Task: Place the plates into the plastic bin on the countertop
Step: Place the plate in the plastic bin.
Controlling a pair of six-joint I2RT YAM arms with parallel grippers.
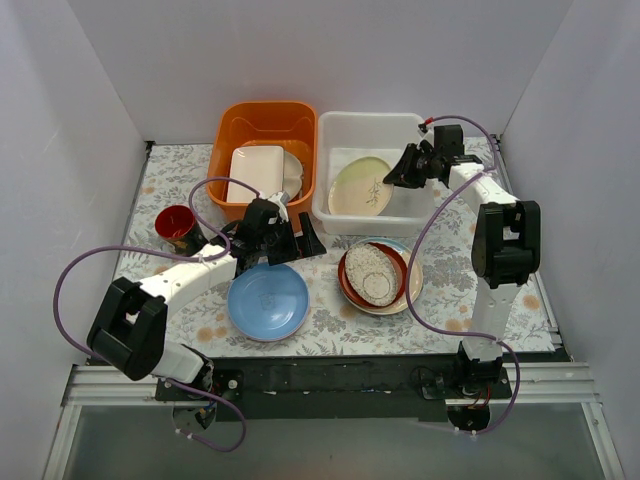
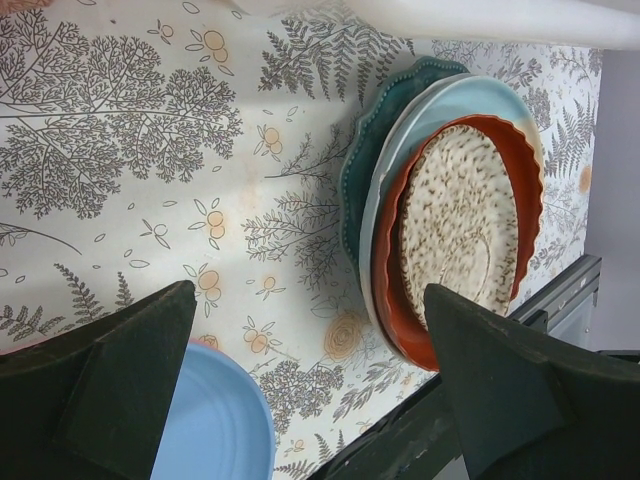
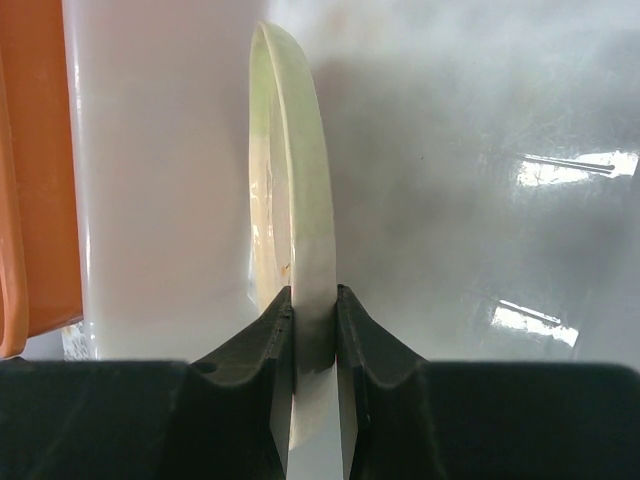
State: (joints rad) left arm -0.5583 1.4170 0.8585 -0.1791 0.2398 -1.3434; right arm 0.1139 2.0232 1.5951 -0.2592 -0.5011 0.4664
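Right end effector [image 3: 314, 300] pinches the rim of the cream leaf-pattern plate [image 1: 362, 186], which sits tilted within the plastic bin [image 1: 372, 125] at the far side of the table [image 1: 440, 290]. Left end effector [image 1: 285, 250] is spread wide, holding nothing, above the light blue plate [image 1: 268, 301]. The stack of plates [image 1: 378, 276] lies just beside. White walls enclose the table. The left wrist view alone resolves the teal scalloped plate [image 2: 352, 170] at the stack's base

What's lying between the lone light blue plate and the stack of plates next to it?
Nothing: only bare floral cloth separates the light blue plate from the stack, seen in the top view.
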